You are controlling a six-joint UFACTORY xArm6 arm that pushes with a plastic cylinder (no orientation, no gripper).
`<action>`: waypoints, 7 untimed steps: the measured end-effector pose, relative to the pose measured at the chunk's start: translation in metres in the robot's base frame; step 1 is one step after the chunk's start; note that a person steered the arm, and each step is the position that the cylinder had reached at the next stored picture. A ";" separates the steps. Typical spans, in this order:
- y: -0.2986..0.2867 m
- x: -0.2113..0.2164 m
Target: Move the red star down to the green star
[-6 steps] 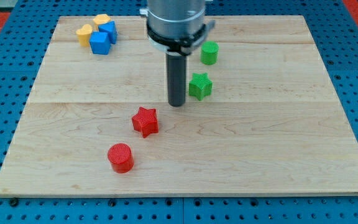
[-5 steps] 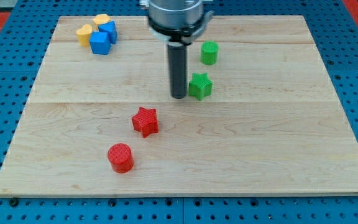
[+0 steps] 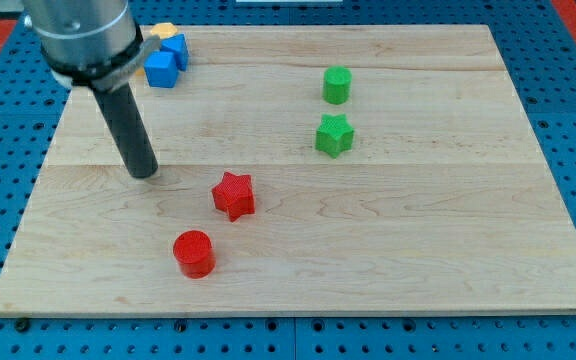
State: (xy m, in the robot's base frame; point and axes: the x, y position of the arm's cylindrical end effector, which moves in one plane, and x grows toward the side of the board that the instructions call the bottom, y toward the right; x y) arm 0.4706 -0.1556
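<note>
The red star (image 3: 234,194) lies on the wooden board (image 3: 428,230) a little left of the middle. The green star (image 3: 334,134) lies to its upper right, well apart from it. My tip (image 3: 144,172) rests on the board to the left of the red star and slightly above it, with a gap between them. The rod leans up toward the view's top left.
A red cylinder (image 3: 194,252) sits below and left of the red star. A green cylinder (image 3: 337,85) sits above the green star. Two blue blocks (image 3: 165,60) and two yellow blocks (image 3: 162,31) cluster at the top left, partly hidden by the arm.
My tip has moved from beside the green star far to the left, now left of the red star. The green star has shifted slightly right. The red star has not moved.
</note>
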 end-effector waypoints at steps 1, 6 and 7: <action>0.045 0.017; 0.167 0.043; 0.120 0.056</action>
State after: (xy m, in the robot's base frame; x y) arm 0.5262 -0.0352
